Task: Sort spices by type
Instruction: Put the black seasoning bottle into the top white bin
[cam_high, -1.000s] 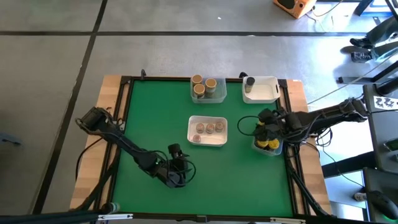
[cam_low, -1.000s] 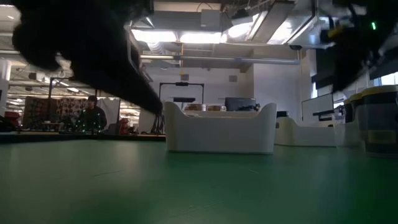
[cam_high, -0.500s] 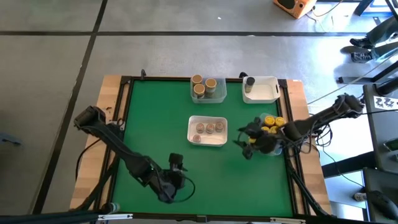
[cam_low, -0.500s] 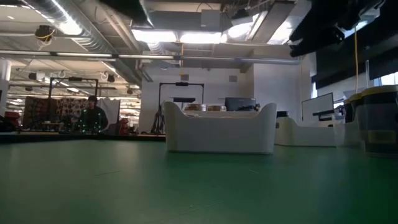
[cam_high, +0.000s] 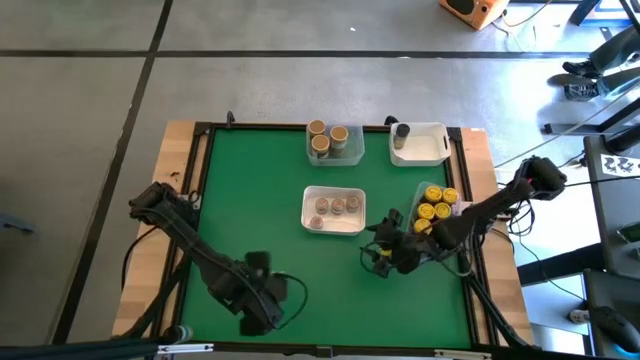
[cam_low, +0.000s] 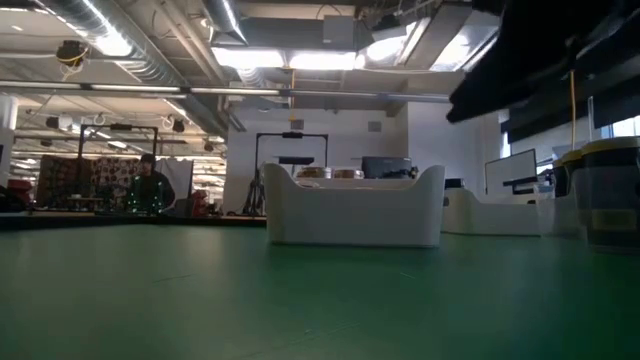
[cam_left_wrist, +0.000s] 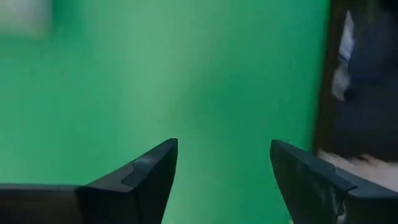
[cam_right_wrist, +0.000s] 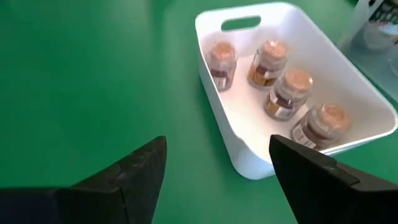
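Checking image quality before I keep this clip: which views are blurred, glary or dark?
Left wrist view: motion-smeared, green mat soft. Right wrist view: sharp on the white tray and its jars. Low view: ceiling lights glare, dark arm silhouette at upper right. High view: evenly lit.

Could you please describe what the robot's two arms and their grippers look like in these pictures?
Both arms are dark, slender and jointed, with black cables running along them. The left gripper and the right gripper are black; the right one shows small yellow markings. In the wrist views, each gripper's fingers are matte dark wedges tapering to pointed tips.
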